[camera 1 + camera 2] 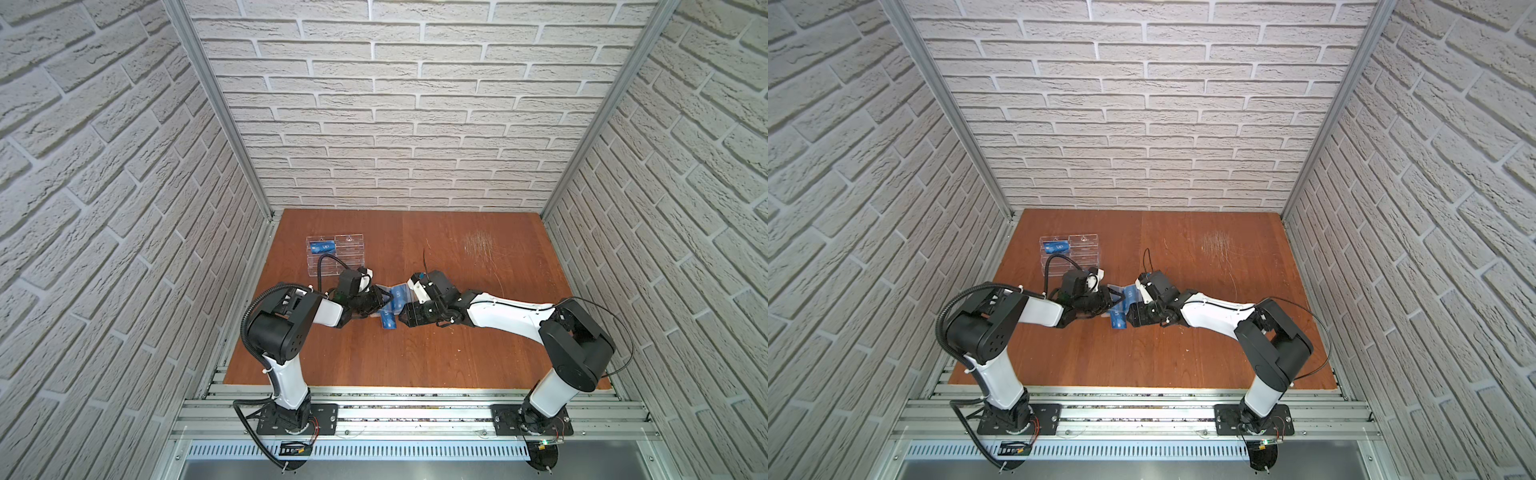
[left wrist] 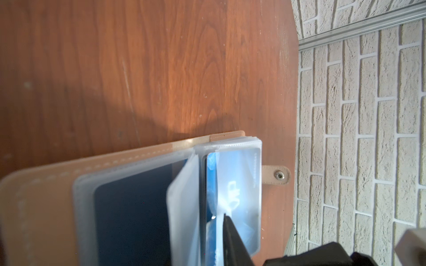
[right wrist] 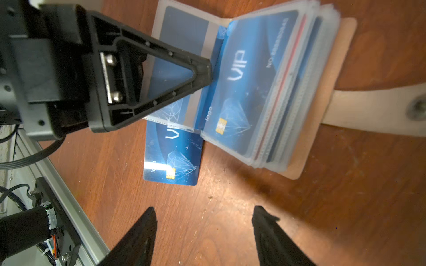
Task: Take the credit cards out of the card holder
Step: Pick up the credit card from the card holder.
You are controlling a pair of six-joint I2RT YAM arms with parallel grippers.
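The card holder [image 3: 322, 96] lies open on the desk [image 1: 457, 353], about midway between the two arms. Its tan cover is flat on the wood and its clear sleeve pages are fanned up. The snap strap [image 3: 380, 110] lies flat on the desk, sticking out past the thicker stack of pages. In both top views the holder shows as a small pale and blue patch between the arm tips [image 1: 397, 296] [image 1: 1126, 296].

The left fingers [image 3: 200, 69] reach into the open booklet, and one tip rests on a sleeve page close to the spine. In the left wrist view a single dark finger [image 2: 232, 239] lies against a sleeve with blue showing through it. I cannot tell whether the pair pinches a page or only presses on it.

A VIP card [image 3: 244, 76] sits face up in the top sleeve of the thick stack. More blue shows in the page under the left fingers.

A loose card [image 3: 173, 161] lies flat on the desk just beside the holder's edge, with one end tucked under the sleeve page. It is also visible in both top views [image 1: 388, 321] [image 1: 1119, 322].

The right fingers [image 3: 140, 235] are spread apart with nothing between them. They hang over bare wood near the loose card without touching it.

At the back left of the desk stands a clear rack [image 1: 345, 259], well apart from the holder. A racked card [image 1: 323, 248], also blue, stands in its upper tier.
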